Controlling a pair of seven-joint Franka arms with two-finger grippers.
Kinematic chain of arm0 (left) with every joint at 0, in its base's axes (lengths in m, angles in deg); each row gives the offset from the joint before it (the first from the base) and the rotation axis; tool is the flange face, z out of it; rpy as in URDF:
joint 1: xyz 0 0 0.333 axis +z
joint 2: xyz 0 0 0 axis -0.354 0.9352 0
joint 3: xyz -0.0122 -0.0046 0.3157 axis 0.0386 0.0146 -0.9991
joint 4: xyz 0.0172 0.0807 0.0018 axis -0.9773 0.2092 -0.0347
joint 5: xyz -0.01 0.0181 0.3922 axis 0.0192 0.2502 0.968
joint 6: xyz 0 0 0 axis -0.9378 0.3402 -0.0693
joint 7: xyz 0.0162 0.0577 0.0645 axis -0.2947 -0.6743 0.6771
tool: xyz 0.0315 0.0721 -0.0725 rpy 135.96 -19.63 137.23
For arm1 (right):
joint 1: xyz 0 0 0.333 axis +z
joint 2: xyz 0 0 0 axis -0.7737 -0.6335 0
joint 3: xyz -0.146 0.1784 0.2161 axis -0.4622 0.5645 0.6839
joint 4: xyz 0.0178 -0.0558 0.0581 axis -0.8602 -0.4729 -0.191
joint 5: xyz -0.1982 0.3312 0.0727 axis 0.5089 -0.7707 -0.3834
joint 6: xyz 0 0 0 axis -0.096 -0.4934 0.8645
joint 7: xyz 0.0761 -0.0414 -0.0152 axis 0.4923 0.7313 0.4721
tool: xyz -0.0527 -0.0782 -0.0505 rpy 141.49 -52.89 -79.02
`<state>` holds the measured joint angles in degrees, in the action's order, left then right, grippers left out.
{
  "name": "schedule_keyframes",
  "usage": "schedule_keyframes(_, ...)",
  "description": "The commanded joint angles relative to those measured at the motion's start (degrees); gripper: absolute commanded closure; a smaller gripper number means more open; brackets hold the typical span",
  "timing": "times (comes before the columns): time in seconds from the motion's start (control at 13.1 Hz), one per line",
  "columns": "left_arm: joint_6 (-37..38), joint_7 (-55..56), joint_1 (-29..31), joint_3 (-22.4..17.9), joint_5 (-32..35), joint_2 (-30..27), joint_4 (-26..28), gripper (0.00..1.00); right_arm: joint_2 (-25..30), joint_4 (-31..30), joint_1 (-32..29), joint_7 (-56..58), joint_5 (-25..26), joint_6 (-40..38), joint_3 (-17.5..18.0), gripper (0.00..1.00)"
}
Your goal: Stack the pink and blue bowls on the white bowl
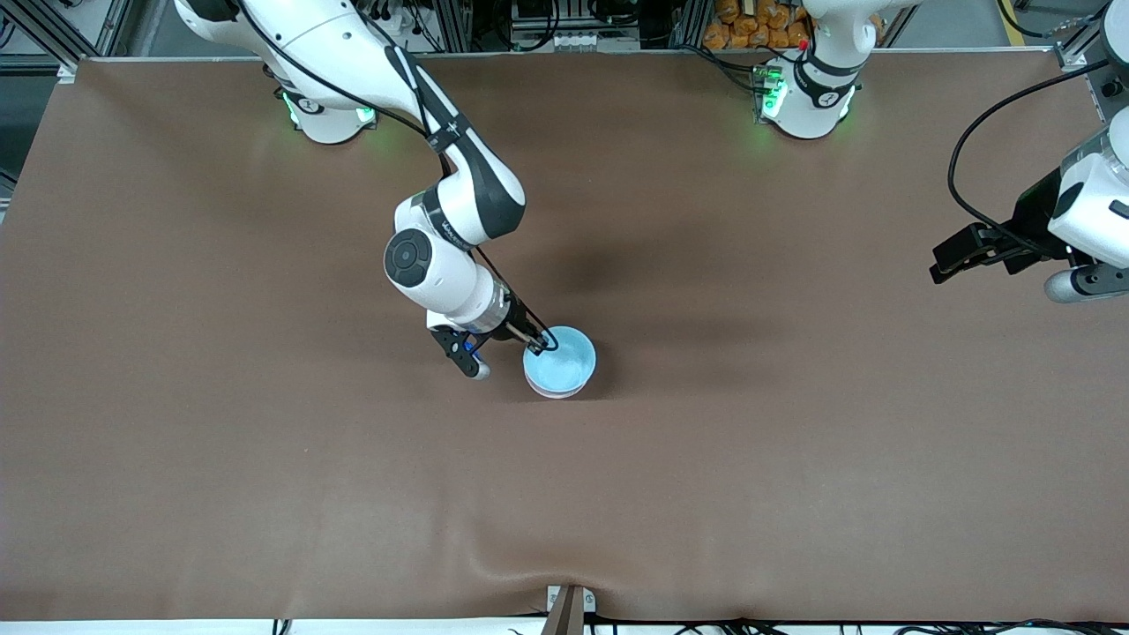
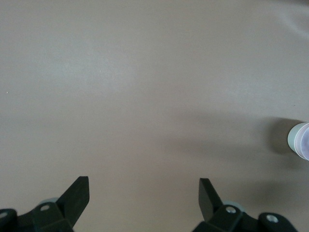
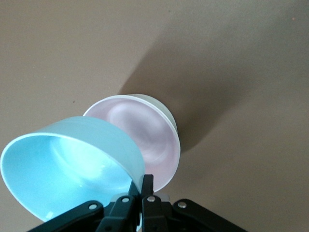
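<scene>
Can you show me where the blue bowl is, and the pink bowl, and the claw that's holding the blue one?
blue bowl (image 3: 58, 164): right wrist view, on its inside.
pink bowl (image 3: 145, 130): right wrist view, on its inside.
right gripper (image 3: 147, 186): right wrist view, between the fingertips pinching the blue bowl's rim.

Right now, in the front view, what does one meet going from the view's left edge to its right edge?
Right arm's base → right gripper, shut on the blue bowl's rim → blue bowl, over the stack → left arm's base → left gripper, jaws open, waiting at the table's end.
</scene>
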<state>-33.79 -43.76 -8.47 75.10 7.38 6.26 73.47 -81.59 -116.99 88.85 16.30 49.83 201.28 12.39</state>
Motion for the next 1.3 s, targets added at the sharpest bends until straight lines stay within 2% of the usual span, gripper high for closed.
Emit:
schedule_keyframes(0.0, -0.5, -1.0, 0.7, 0.3, -0.6, -0.5, 0.7, 0.00, 0.6, -1.2, 0.2, 0.1, -0.9, -0.4, -0.6, 1.00)
schedule_keyframes(0.23, -0.5, -2.2, 0.6, 0.2, -0.5, -0.2, 0.5, 0.00, 0.6, -2.2, 0.3, 0.1, -0.6, -0.5, -0.6, 1.00)
schedule_keyframes(0.3, -0.5, -3.5, -0.4, -0.9, -0.6, -0.7, 0.6, 0.00, 0.6, -2.2, 0.3, 0.1, -0.5, -0.5, -0.6, 1.00)
schedule_keyframes(0.38, -0.5, -2.8, -5.0, -4.4, -0.6, -1.0, 0.7, 0.00, 0.5, -2.2, 0.3, 0.1, -0.5, -0.4, -0.6, 1.00)
schedule_keyframes(0.53, 0.5, -2.9, -17.0, -16.8, -0.4, -2.0, 0.5, 0.00, -0.1, -2.1, 1.1, 0.0, -0.5, 0.1, -0.6, 1.00)
schedule_keyframes(0.61, 1.6, -3.2, -17.6, -18.0, -0.4, -2.3, 0.4, 0.00, -0.6, -2.1, 1.5, 0.0, -0.5, 0.3, -0.6, 1.00)
schedule_keyframes(0.69, 2.2, -2.6, -17.3, -17.8, -0.9, -2.7, 0.4, 0.00, -0.9, -2.0, 1.7, 0.0, -0.4, 0.5, -0.6, 1.00)
schedule_keyframes(0.84, 3.3, -3.2, -12.3, -12.9, -1.1, -2.8, 0.3, 0.00, -1.0, -2.0, 1.9, 0.0, -0.5, 0.7, -0.6, 1.00)
schedule_keyframes(0.99, 3.4, -2.8, -11.8, -11.9, -1.0, -2.8, -0.5, 0.00, -1.0, -1.8, 1.9, -0.1, -0.5, 0.8, -0.6, 1.00)
schedule_keyframes(1.07, 3.4, -3.1, -11.6, -11.9, -0.8, -2.9, -0.5, 0.00, -1.0, -1.7, 1.9, 0.0, -0.5, 0.8, -0.6, 0.55)
schedule_keyframes(1.14, 3.5, -3.1, -11.6, -11.9, -0.7, -3.0, -0.5, 0.00, -1.0, -1.7, 1.9, 0.0, -0.4, 0.8, -0.6, 0.01)
schedule_keyframes(1.22, 3.5, -2.5, -11.6, -12.0, -1.0, -2.9, -0.6, 0.00, -0.9, -1.7, 2.0, -0.1, -0.4, 0.8, -0.7, 0.00)
